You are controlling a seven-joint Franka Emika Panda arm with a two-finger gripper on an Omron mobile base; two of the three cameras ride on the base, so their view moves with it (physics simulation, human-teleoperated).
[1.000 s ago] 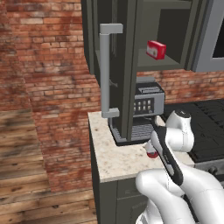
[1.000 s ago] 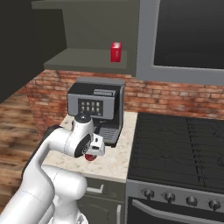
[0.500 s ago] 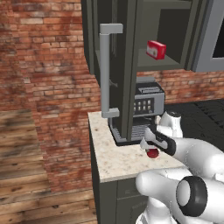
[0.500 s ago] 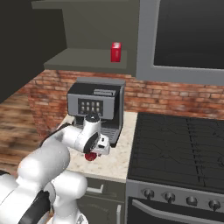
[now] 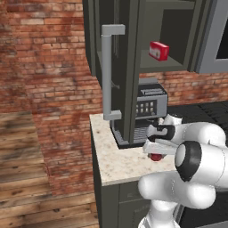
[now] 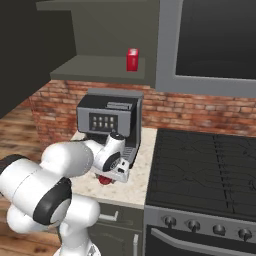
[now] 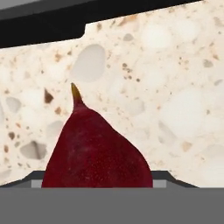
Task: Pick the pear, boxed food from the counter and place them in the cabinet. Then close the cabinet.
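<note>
Closing around the pear (image 7: 98, 146), the claw (image 6: 111, 176) sat low over the worktop (image 5: 116, 161), near its front edge and just ahead of the coffee machine (image 6: 110, 119). The fruit filled the lower middle of the hand view, its stem pointing away from the camera, and both base views showed a dark red patch right under the hand. Whether the fingers already pressed on it I could not tell — their tips were hidden behind the fruit, and the jaws looked neither fully wide nor fully shut.

The box (image 5: 158, 50) already stood on the shelf of the open wall cabinet (image 5: 174, 67), near its front edge, with the door (image 5: 115, 67) swung out to the left. So the pear seemed to be the last thing to carry up.

To do this step well, the squeeze should probably land on the widest part of the body, not on the tapering neck, where a smooth round skin could slip out. A straight lift off the stone before any swing would keep it clear of the machine's front. Going up, the arm would need to stay right of the door edge and its long handle (image 5: 108, 73) — and set the fruit beside the box, not against it.
</note>
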